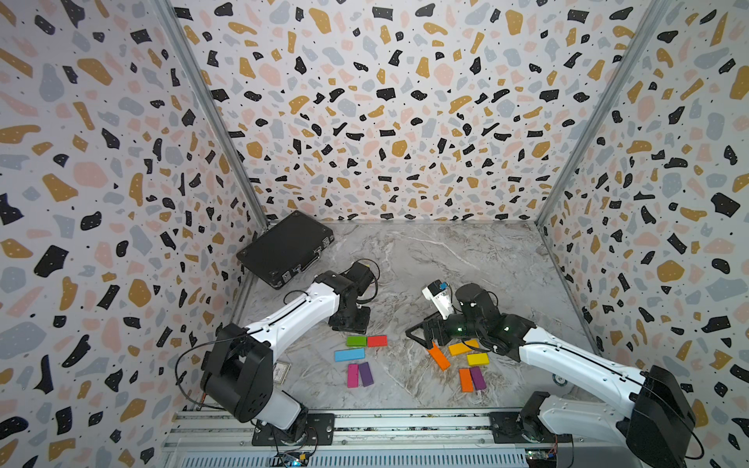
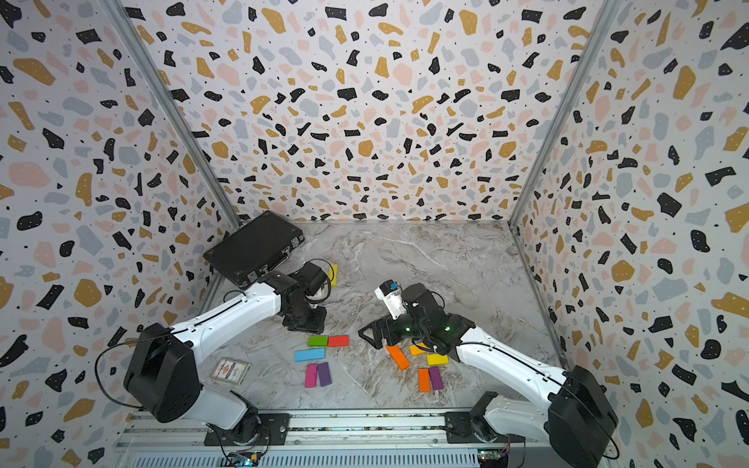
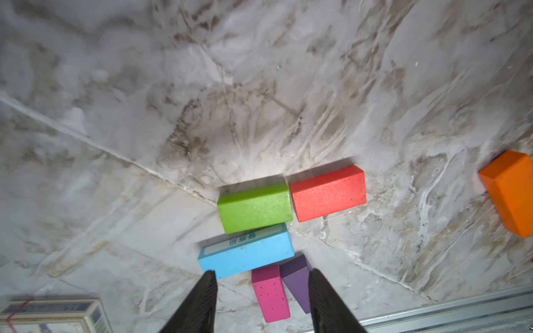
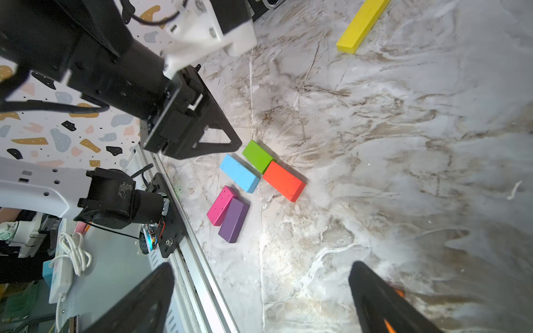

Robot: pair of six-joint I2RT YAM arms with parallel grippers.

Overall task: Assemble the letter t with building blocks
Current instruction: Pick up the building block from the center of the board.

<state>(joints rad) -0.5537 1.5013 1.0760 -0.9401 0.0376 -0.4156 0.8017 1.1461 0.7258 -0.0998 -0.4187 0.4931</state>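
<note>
in a top view the left tool [image 1: 350, 329] hovers just beyond the green block [image 1: 356, 340], which touches the red block [image 1: 377, 340]. left wrist view: open, empty. right wrist view: right tool [image 4: 262, 264] wide open, well apart from green. crossbar looks begun; next likely calls for gripping a stem block.

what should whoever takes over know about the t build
Left gripper open, empty, near the green block.
Right gripper open, empty, by the long orange block.
Done: green and red block end to end, blue block beside green, pink block and purple block side by side.
Left: no clear t yet; others loose by the right arm, long yellow block behind the left arm.
</note>
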